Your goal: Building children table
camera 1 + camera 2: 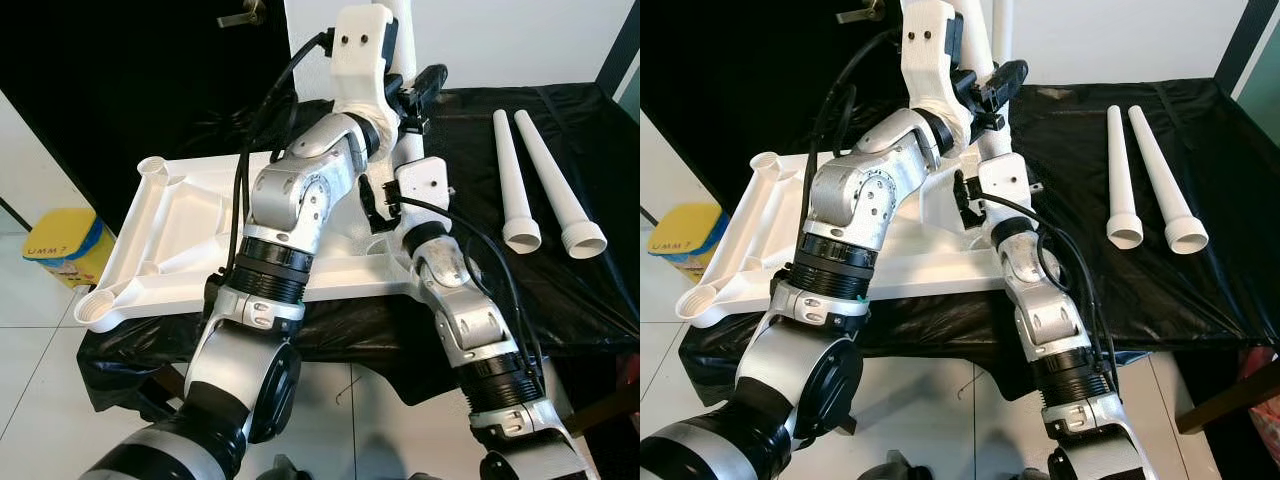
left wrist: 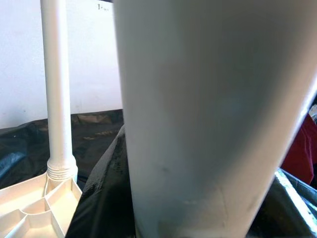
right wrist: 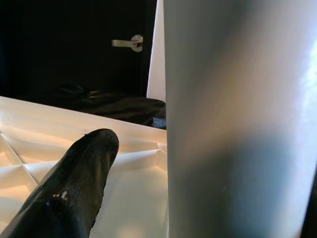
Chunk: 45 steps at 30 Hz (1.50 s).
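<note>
1 tabletop [image 1: 190, 225] inverted; 2 loose legs [image 1: 540, 185]; 2 pincers on upright leg [image 2: 208, 119].

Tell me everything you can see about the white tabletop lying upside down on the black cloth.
The tabletop is a white panel, plastic by its look, lying underside up on the black cloth, its near left corner past the edge. Raised ribs cross its underside, and round open sockets sit at both left corners. One white leg already stands upright, screwed into a far corner. Both arms reach over its right side, around another upright leg; the right gripper's finger hovers above the ribs.
</note>
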Tool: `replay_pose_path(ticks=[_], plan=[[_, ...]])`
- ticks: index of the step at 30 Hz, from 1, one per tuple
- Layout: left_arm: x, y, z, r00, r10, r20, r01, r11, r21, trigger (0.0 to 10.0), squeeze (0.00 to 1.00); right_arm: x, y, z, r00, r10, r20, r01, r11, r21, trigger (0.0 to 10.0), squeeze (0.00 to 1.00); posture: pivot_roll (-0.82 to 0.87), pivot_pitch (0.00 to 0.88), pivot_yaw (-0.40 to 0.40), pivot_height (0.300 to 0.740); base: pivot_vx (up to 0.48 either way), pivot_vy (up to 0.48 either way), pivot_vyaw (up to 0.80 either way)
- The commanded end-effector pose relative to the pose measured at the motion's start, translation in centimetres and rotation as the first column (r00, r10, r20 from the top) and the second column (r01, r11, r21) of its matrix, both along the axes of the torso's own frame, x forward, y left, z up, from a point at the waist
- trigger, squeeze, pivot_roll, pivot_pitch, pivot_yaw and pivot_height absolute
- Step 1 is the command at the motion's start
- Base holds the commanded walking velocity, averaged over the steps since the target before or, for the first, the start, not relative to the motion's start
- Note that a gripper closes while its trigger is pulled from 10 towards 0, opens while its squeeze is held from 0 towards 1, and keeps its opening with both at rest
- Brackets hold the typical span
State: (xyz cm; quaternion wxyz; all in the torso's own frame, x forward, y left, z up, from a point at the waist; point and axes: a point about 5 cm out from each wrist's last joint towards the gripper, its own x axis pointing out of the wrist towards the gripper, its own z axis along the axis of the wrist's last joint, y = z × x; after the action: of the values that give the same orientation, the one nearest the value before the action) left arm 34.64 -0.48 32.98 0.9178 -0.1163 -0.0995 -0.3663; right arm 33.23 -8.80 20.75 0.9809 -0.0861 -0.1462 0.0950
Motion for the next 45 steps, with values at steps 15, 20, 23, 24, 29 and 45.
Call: replay_pose_path(ticks=[15,20,23,24,29,45], plan=[[-0.9,-1.0,1.3,0.996,-0.01,0.089,0.008,1.0,0.025,10.0,0.0,0.5,0.6,-0.9,0.998,-0.016,-0.054,0.017,1.0,0.016,0.0,0.0,-0.05,0.017,0.06,0.74,0.0,0.0,0.0],[-1.0,-1.1,1.3,0.995,-0.012,0.098,0.009,1.0,0.028,10.0,0.0,0.6,0.3,-1.1,0.996,-0.036,-0.078,0.039,0.999,0.037,0.0,0.0,-0.05,0.016,0.061,0.74,0.0,0.0,0.0],[-1.0,-1.2,1.4,0.995,-0.014,0.102,0.011,1.0,0.026,10.0,0.0,0.7,0.2,-1.2,0.995,-0.039,-0.089,0.044,0.998,0.049,0.0,0.0,-0.06,0.015,0.062,0.74,0.0,0.0,0.0],[-1.1,-1.2,1.5,0.994,-0.015,0.112,0.012,1.0,0.028,10.0,0.0,0.8,0.0,-1.3,0.993,-0.057,-0.1,0.063,0.996,0.057,0.0,0.0,-0.05,0.015,0.06,0.74,0.0,0.0,0.0],[-1.3,-1.4,1.5,0.991,-0.029,0.134,0.025,0.999,0.032,10.0,0.0,1.1,-0.7,-1.4,0.987,-0.107,-0.122,0.117,0.99,0.074,10.0,0.0,-0.05,0.016,0.058,0.74,0.0,0.0,0.0],[-1.9,-1.1,1.6,0.986,-0.044,0.16,0.049,0.998,-0.031,10.0,0.0,1.1,-1.8,-0.9,0.98,-0.165,-0.108,0.179,0.974,0.136,10.0,0.0,-0.05,0.025,0.054,0.74,0.0,0.0,0.0]])
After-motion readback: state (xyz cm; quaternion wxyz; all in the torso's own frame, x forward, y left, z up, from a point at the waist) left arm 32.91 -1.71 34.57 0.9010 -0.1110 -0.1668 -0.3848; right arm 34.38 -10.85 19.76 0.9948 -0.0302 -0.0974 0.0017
